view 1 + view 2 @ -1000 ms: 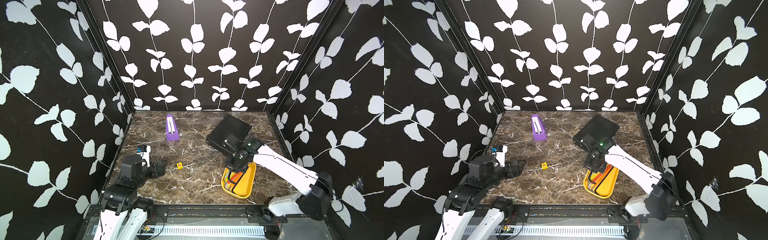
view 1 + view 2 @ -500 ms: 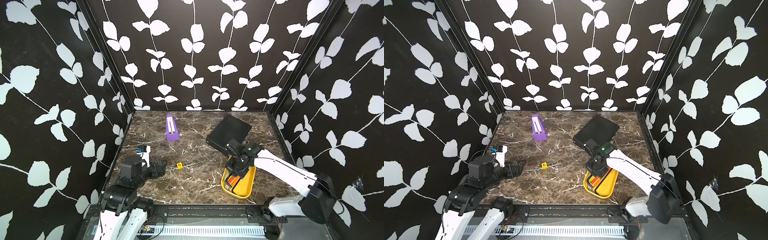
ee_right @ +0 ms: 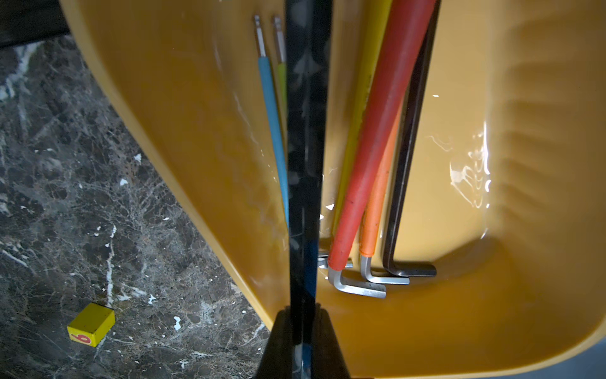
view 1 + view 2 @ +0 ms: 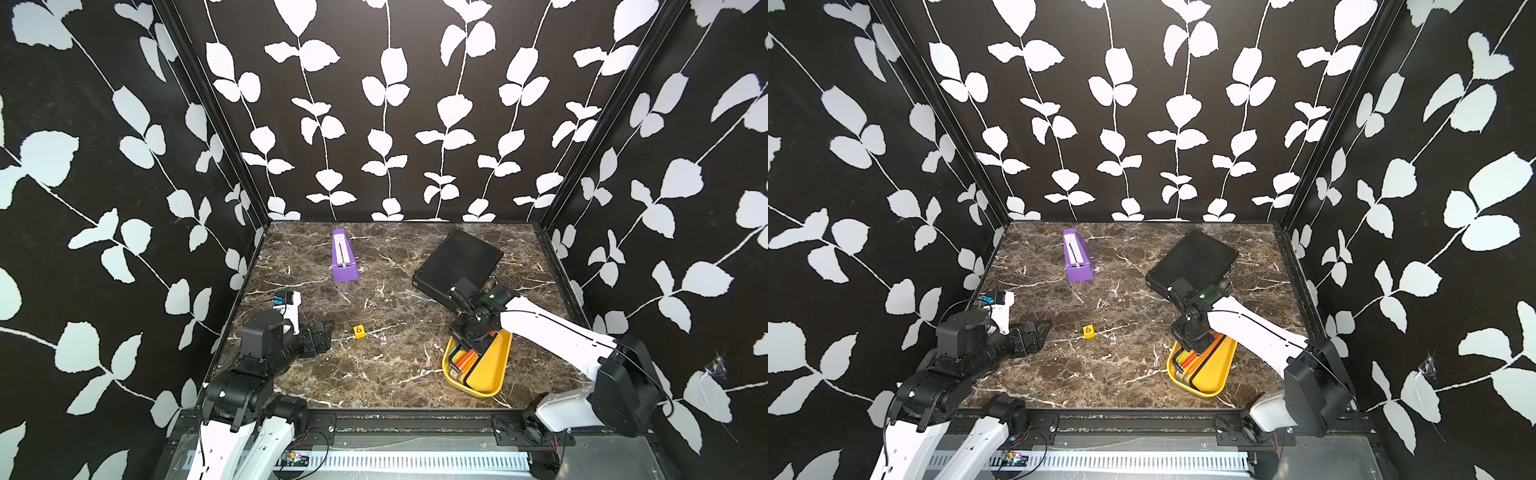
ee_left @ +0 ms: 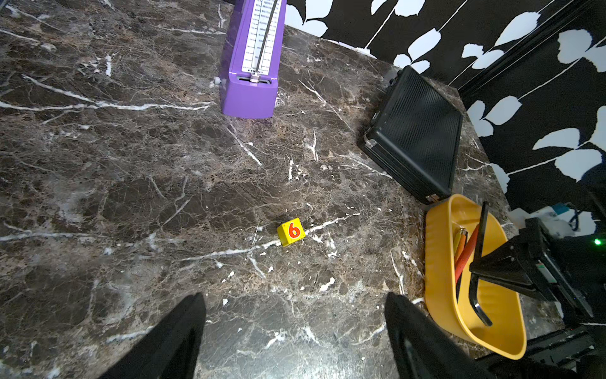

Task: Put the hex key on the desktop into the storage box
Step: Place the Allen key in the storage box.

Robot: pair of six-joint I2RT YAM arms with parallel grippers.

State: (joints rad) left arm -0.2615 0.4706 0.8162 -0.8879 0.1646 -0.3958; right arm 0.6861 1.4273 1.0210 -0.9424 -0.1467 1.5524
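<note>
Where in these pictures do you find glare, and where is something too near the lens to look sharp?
Right wrist view: white glare on the yellow tray floor; the black hex key held in the right hand is near and soft-edged. Left wrist view: the dark fingers of the left hand are blurred, while the numbered cube is sharp.

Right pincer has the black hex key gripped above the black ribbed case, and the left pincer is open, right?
Wrong place: the right pincer grips the black hex key above the yellow storage box, as the right wrist view shows; the black ribbed case lies beside that box. The left pincer is open.
</note>
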